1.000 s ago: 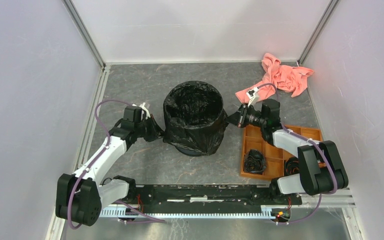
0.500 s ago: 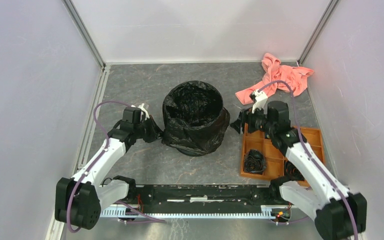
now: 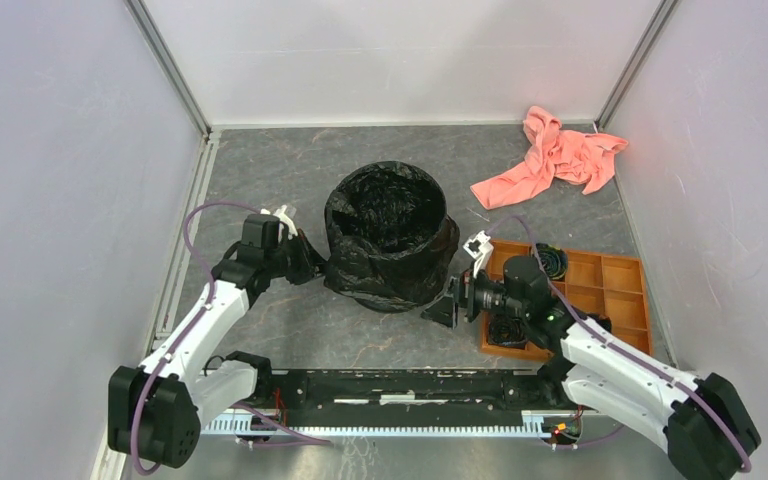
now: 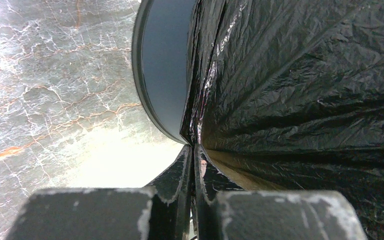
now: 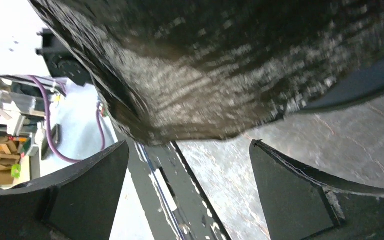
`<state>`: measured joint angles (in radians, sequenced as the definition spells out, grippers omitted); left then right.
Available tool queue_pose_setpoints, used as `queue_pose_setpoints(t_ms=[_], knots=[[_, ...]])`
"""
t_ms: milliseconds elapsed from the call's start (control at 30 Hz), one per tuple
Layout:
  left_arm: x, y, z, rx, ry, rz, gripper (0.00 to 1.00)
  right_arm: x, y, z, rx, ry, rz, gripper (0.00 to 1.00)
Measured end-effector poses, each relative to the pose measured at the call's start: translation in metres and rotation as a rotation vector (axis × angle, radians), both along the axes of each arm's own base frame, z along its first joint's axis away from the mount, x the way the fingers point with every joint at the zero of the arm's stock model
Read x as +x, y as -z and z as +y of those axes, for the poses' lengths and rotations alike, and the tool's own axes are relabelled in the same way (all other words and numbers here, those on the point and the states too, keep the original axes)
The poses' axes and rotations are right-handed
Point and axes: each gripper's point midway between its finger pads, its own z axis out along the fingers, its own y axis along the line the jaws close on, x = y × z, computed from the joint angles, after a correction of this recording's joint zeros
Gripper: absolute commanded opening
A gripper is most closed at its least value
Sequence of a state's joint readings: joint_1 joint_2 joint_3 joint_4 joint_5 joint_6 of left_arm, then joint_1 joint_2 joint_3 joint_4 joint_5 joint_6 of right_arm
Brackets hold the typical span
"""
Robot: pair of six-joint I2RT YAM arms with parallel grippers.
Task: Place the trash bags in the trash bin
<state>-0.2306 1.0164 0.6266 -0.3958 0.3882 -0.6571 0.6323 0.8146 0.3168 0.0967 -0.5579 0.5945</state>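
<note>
The dark navy trash bin (image 3: pixel 365 298) stands mid-table, lined with the glossy black trash bag (image 3: pixel 388 230), whose film is folded down over the rim and most of the wall. My left gripper (image 3: pixel 312 262) is at the bin's left side. In the left wrist view, the left gripper (image 4: pixel 194 147) is shut on a fold of the trash bag (image 4: pixel 300 85), beside the bin's bare wall (image 4: pixel 165 75). My right gripper (image 3: pixel 445 305) hangs open near the bin's lower right, apart from it. In the right wrist view, the right gripper (image 5: pixel 189 145) is empty below the bag's hem (image 5: pixel 220 65).
An orange compartment tray (image 3: pixel 620 275) lies right of the bin, under my right arm, with small black rolls (image 3: pixel 552 262) in it. A salmon-pink cloth (image 3: pixel 555 158) is crumpled at the back right. White walls enclose the table, and the arms' base rail (image 3: pixel 400 385) runs along the near edge.
My right gripper let go of the bag's right side, opened wide and swung back toward the near edge. The left gripper kept its place and its pinch.
</note>
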Motion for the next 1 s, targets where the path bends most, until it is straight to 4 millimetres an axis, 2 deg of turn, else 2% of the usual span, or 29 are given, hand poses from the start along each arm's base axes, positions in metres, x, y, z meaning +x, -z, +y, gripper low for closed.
queue_pose_setpoints(t_ms=[67, 233, 367, 500, 667, 733, 833, 967, 1000], knots=[[-0.001, -0.001, -0.001, -0.005, 0.005, 0.0, 0.1, 0.004, -0.006, 0.008, 0.034, 0.016, 0.007, 0.92], [-0.002, -0.001, -0.001, -0.005, 0.005, 0.002, 0.1, 0.018, -0.014, 0.021, 0.079, 0.064, 0.002, 0.73], [-0.004, 0.001, 0.0, 0.002, 0.003, 0.018, 0.15, 0.028, -0.008, 0.025, 0.065, 0.095, -0.009, 0.48], [-0.005, 0.0, 0.007, 0.032, -0.023, 0.025, 0.34, 0.036, 0.01, 0.026, 0.019, 0.113, -0.002, 0.23], [-0.005, -0.015, 0.02, 0.084, -0.076, -0.018, 0.64, 0.043, 0.032, 0.022, -0.025, 0.147, -0.013, 0.1], [-0.004, -0.028, 0.027, 0.108, -0.109, -0.052, 0.71, 0.043, 0.046, 0.018, -0.049, 0.16, -0.005, 0.06], [0.0, -0.062, 0.039, 0.132, -0.166, -0.142, 0.79, 0.042, 0.063, 0.015, -0.08, 0.17, 0.01, 0.01], [0.006, -0.123, 0.051, 0.133, -0.242, -0.299, 0.84, 0.043, 0.08, 0.013, -0.116, 0.173, 0.024, 0.01], [0.006, -0.134, 0.053, 0.128, -0.249, -0.327, 0.84, 0.043, 0.081, 0.013, -0.12, 0.172, 0.023, 0.06]])
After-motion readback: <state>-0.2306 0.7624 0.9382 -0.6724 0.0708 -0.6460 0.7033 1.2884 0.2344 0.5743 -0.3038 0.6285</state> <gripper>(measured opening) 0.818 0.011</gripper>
